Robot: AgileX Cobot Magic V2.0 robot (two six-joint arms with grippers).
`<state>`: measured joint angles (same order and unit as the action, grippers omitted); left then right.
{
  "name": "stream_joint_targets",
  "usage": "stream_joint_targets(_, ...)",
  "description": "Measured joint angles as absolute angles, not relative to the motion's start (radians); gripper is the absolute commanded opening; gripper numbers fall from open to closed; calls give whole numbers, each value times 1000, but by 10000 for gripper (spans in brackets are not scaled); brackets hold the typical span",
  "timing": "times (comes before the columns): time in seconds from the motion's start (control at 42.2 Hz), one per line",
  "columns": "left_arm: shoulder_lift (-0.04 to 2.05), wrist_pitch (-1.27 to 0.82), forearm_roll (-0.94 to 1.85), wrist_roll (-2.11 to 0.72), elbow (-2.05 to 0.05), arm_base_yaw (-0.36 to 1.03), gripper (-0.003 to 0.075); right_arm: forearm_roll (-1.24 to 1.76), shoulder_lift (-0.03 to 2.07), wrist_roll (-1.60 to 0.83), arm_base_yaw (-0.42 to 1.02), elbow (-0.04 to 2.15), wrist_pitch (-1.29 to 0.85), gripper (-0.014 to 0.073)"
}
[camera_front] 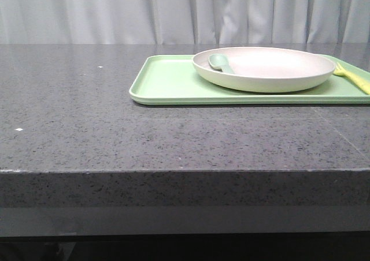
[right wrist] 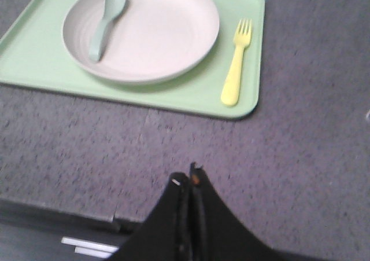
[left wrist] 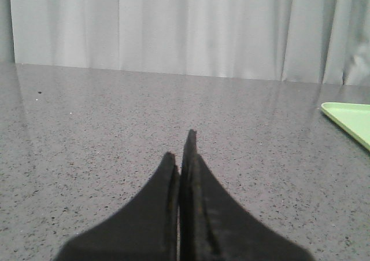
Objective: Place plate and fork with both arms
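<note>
The cream plate (camera_front: 265,69) (right wrist: 141,30) rests on a light green tray (camera_front: 167,81) (right wrist: 34,58) at the right of the table. A pale yellow fork (right wrist: 236,64) (camera_front: 354,76) lies on the tray just right of the plate. My right gripper (right wrist: 188,179) is shut and empty, above the table's front edge, well short of the tray. My left gripper (left wrist: 180,148) is also shut and empty, low over bare tabletop, with only the tray's corner (left wrist: 350,119) showing off to its right. Neither gripper appears in the front view.
A grey-green spoon (camera_front: 221,62) (right wrist: 105,22) lies inside the plate. The table is dark speckled stone (camera_front: 69,110) with a thick front edge. Grey curtains (camera_front: 115,12) hang behind it.
</note>
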<state>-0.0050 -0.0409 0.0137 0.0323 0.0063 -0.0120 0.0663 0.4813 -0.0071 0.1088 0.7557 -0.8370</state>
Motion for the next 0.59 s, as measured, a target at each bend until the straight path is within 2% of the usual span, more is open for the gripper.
stream_joint_targets(0.331,-5,-41,14,32,6,-12,-18,59,138,-9,-10,162,-129,-68)
stream_joint_targets(0.45,-5,-41,14,32,6,-12,-18,59,21,-9,-36,28,-39,-68)
stream_joint_targets(0.592,-5,-41,14,32,6,-12,-18,59,-8,-9,-44,-24,-9,-68)
